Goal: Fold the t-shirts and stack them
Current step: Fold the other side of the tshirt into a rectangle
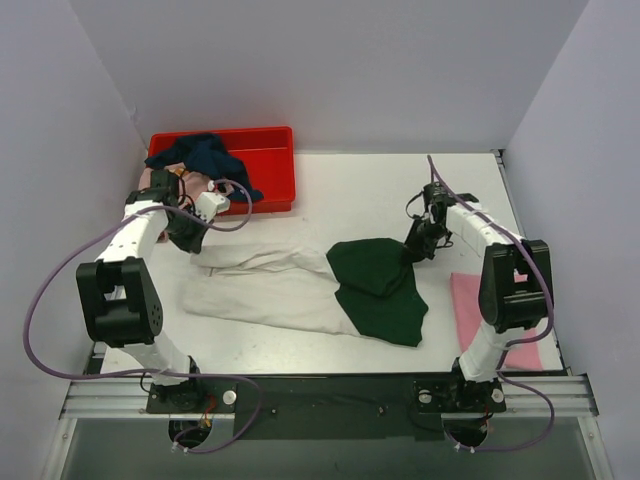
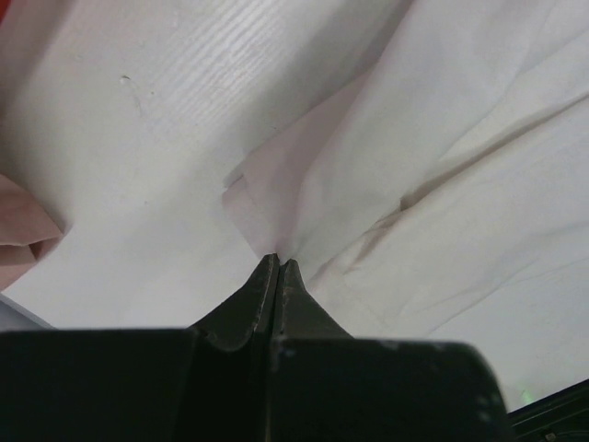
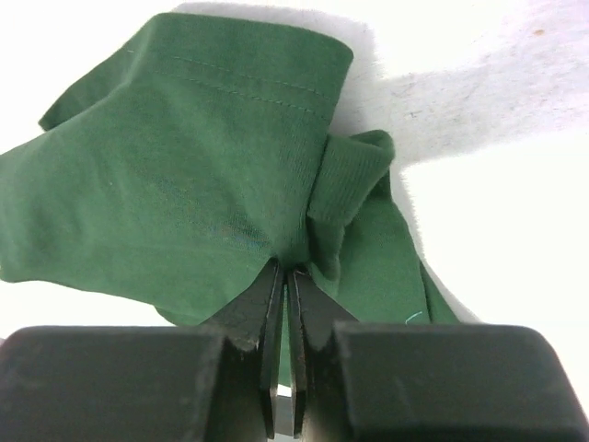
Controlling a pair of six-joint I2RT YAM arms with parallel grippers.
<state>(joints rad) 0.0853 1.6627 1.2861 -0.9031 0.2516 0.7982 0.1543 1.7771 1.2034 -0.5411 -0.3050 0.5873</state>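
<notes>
shirt: limp white cotton t-shirt with dark green sleeve (image 1: pixel 290 290) sprawled mid-worktop (image 1: pixel 360 190) | left pincer (image 2: pixel 278 262) clenched, seemingly on its white edge | right pincer (image 3: pixel 283 272) nipping bunched green cloth | light, floppy, drapes; hold at hems

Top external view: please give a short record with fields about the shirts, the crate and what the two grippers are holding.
shirt in work: white and green t-shirt, lying crumpled at the table's middle, not folded
left gripper: shut on its white cloth
right gripper: shut on its green cloth
pink t-shirt: lying flat by the right arm's base
red crate: far left, holds navy t-shirt
</notes>
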